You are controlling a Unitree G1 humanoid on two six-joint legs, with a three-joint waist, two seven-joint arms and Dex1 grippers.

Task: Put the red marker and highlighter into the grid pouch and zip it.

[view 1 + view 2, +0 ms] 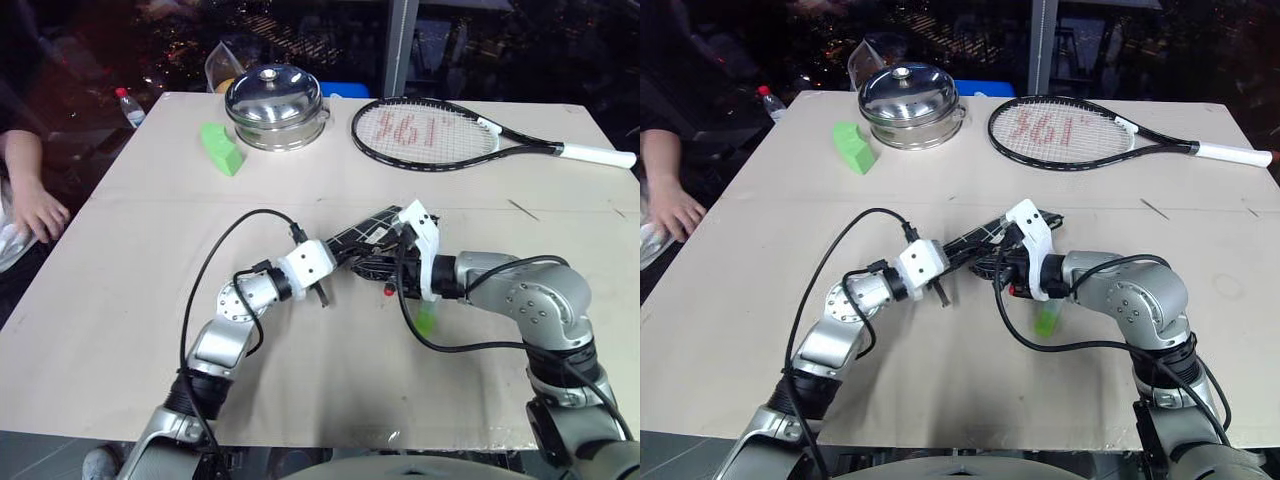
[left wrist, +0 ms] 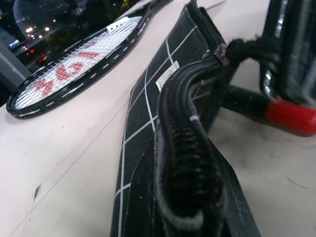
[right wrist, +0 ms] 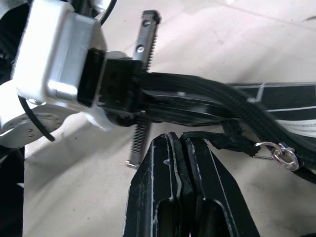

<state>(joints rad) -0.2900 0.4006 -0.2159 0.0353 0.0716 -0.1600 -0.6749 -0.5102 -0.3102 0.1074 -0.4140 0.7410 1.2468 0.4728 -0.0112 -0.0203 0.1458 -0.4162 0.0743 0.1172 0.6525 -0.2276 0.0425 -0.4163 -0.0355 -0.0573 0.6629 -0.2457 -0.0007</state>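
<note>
The grid pouch (image 1: 368, 228) is lifted off the table at mid-centre, black with white lines and a small white label (image 2: 167, 81). My left gripper (image 1: 340, 258) is shut on its near end along the zipper edge. My right gripper (image 3: 180, 140) points left toward it, shut on the black zipper pull cord (image 3: 237, 142). The red marker (image 2: 291, 116) lies on the table just beneath the pouch, its red end (image 1: 388, 290) showing. The highlighter (image 1: 427, 318), pale green, lies under my right wrist.
A tennis racket (image 1: 430, 133) lies at the back right and a lidded steel pot (image 1: 275, 105) at the back centre. A green wedge block (image 1: 222, 148) sits beside the pot. A person's hand (image 1: 35, 210) rests at the table's left edge, near a small bottle (image 1: 130, 105).
</note>
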